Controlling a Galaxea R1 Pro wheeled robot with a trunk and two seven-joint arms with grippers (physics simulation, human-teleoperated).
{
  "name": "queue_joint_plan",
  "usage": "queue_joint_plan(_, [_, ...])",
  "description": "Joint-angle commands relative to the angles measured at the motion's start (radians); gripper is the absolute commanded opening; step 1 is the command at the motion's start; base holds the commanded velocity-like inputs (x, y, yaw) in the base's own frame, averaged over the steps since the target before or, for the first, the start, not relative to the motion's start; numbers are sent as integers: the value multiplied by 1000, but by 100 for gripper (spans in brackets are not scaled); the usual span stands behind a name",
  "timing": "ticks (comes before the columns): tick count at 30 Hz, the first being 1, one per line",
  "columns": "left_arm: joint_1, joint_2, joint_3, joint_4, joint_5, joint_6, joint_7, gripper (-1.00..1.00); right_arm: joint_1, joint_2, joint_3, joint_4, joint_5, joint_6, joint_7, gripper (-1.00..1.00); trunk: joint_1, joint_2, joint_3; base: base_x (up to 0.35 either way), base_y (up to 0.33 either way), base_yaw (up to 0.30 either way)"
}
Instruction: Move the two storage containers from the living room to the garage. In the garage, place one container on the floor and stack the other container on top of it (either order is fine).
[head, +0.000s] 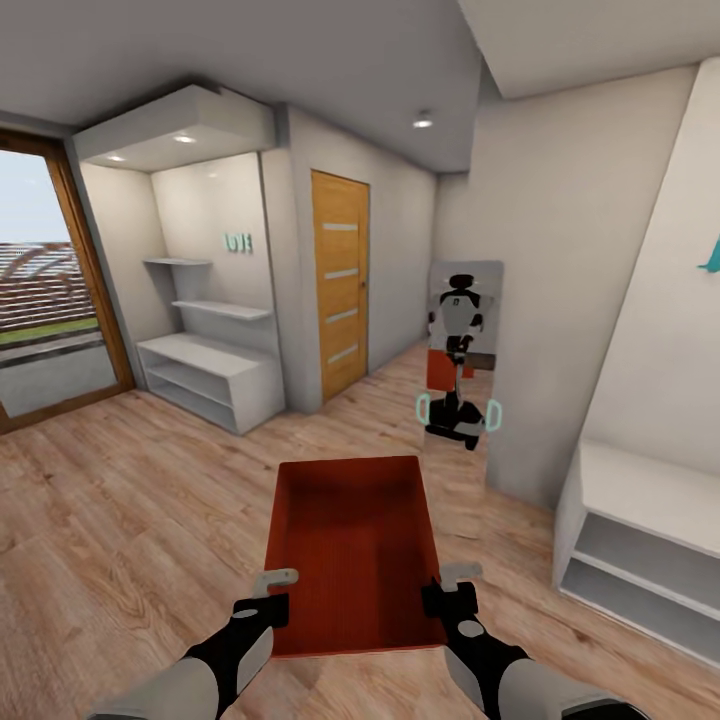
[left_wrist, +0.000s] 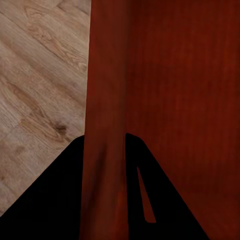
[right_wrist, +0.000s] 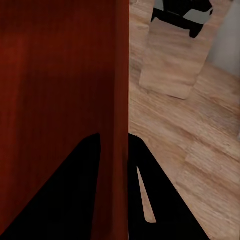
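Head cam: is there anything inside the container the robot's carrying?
No. The storage container held between the left end effector and the right end effector shows only its bare orange-red bottom.

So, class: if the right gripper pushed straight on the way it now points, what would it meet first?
The right gripper is clamped on the storage container's side wall, so it would run along that wall. Beyond it the wood floor and probably the mirror; depth is unclear.

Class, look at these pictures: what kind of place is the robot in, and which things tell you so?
Probably a home hallway or entry: pale wood-plank floor, a wooden door, white shelves and a standing mirror. The robot carries a container through it.
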Motion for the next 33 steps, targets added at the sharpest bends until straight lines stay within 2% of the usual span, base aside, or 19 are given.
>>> queue_joint_plan(1, [-1, 62, 51, -4, 79, 3, 8, -100, 0, -4, -65, 0, 5, -1, -3, -100, 1, -1, 0, 322, 0, 0])
queue_joint_plan(12, [-1, 62, 51, -4, 79, 3, 8, -100, 0, -4, -65, 0, 6, -1, -3, -100, 1, -1, 0, 322, 0, 16])
queue_joint_plan(33, [-1, 62, 51, -4, 79, 3, 8, -100, 0, -4, -65, 0, 6, -1, -3, -100, 1, -1, 0, 322, 0, 250])
